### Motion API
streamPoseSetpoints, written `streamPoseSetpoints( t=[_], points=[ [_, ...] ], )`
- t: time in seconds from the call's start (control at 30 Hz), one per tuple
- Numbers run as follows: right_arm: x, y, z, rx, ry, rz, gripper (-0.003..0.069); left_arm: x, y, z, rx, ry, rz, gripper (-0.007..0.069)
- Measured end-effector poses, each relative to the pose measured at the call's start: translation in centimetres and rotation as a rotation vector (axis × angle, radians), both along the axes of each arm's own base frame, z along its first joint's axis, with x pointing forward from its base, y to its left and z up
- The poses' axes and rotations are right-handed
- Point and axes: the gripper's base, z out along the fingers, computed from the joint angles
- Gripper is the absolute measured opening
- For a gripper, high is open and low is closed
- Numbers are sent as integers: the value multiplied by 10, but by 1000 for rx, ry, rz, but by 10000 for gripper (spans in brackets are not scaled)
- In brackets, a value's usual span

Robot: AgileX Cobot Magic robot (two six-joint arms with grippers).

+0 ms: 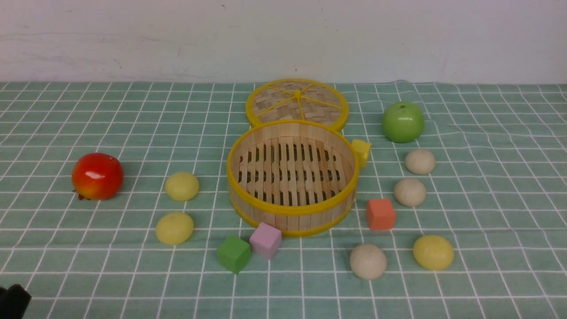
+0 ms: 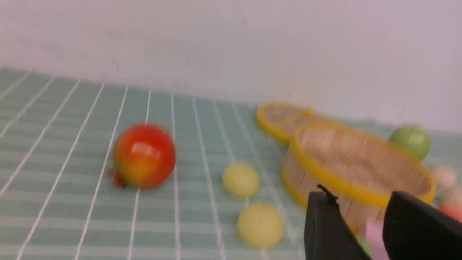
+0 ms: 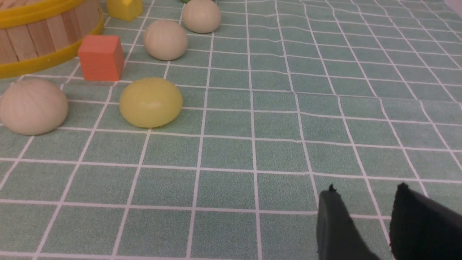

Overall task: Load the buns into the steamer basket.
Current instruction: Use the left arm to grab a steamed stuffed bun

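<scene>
Both grippers spread and empty; no bun in the basket yet.

The basket [image 1: 290,208] sits mid-tabletop [image 1: 88,266], bare inside, with its lid [image 1: 297,104] flat just behind it. Two yellow buns [image 1: 182,186] lie to its left near a red fruit [image 1: 97,176]. Three beige buns [image 1: 409,192] and a lone yellow bun [image 1: 433,252] lie to its right. The left gripper [image 2: 361,202] has its jaws apart, holds nothing and faces the left pair. The right gripper [image 3: 364,202] is low over the cloth, jaws apart, also empty. Best guess: each arm should take the nearest bun on its own side, coming down from above to straddle the dome. It should close gently, since smooth round buns may squirt out. The orange cube [image 1: 380,214] beside the beige ones needs avoiding, and the bun should clear the rim before release.
</scene>
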Motion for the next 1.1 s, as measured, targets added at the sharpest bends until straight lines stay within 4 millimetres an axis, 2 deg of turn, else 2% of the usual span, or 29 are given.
streamPoseSetpoints(
  t=[0.13, 0.27, 0.3, 0.37, 0.43, 0.5, 0.57, 0.63, 0.7, 0.83, 1.1],
  points=[
    [0, 0, 0, 0, 0, 0, 239, -3, 2, 15, -146, -142, -14, 238],
    [0, 0, 0, 0, 0, 0, 239, -7, 4, 34, -269, -186, -25, 238],
    [0, 0, 0, 0, 0, 0, 239, -9, 5, 42, -292, -201, -29, 238],
    [0, 0, 0, 0, 0, 0, 239, -15, 6, 72, -321, -234, -43, 238],
    [0, 0, 0, 0, 0, 0, 239, -14, 4, 98, -319, -193, -51, 238],
    [0, 0, 0, 0, 0, 0, 239, -14, 4, 110, -316, -181, -55, 238],
    [0, 0, 0, 0, 0, 0, 239, -6, 0, 133, -293, -70, -63, 238],
    [0, 0, 0, 0, 0, 0, 239, 4, -3, 142, -266, 33, -63, 238],
    [0, 0, 0, 0, 0, 0, 239, 17, -7, 141, -198, 149, -52, 238],
    [0, 0, 0, 0, 0, 0, 239, 41, -11, 122, -27, 370, -25, 238],
    [0, 0, 0, 0, 0, 0, 239, 78, -20, 92, 0, 622, -30, 238]
  ],
)
